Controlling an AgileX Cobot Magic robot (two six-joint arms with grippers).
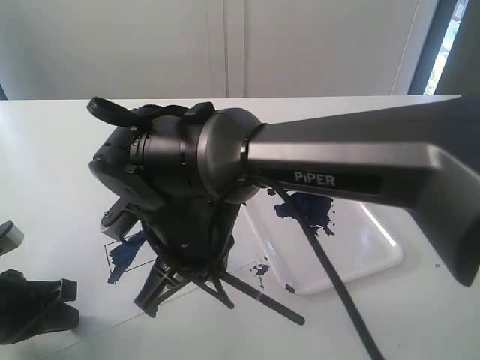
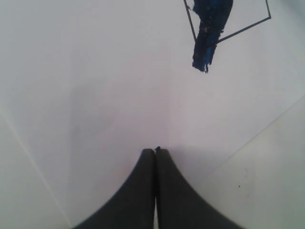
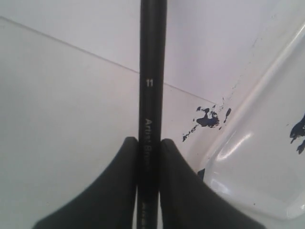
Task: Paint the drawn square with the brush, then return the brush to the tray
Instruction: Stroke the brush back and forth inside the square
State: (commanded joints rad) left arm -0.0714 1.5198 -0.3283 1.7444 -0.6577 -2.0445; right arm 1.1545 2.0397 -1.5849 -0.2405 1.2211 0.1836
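The brush [image 3: 152, 71] is a long black stick, and my right gripper [image 3: 148, 140] is shut on its handle. In the exterior view the right gripper [image 1: 169, 289] points down at the paper, and the brush [image 1: 262, 298] slants out from it toward the tray; its far end is in plain view. The drawn square [image 2: 228, 24] holds a dark blue smear that runs past its line. Part of the drawn square [image 1: 120, 251] shows just left of the right gripper. The white tray [image 1: 360, 247] with a blue paint blob lies to the right. My left gripper [image 2: 156, 151] is shut and empty.
A black cable [image 1: 337, 292] hangs from the right arm across the tray's near corner. Blue paint specks [image 3: 207, 119] lie on the table beside the tray [image 3: 267, 167]. The left gripper [image 1: 52, 304] rests at the lower left. The paper sheet's edge [image 2: 267, 126] shows on the white table.
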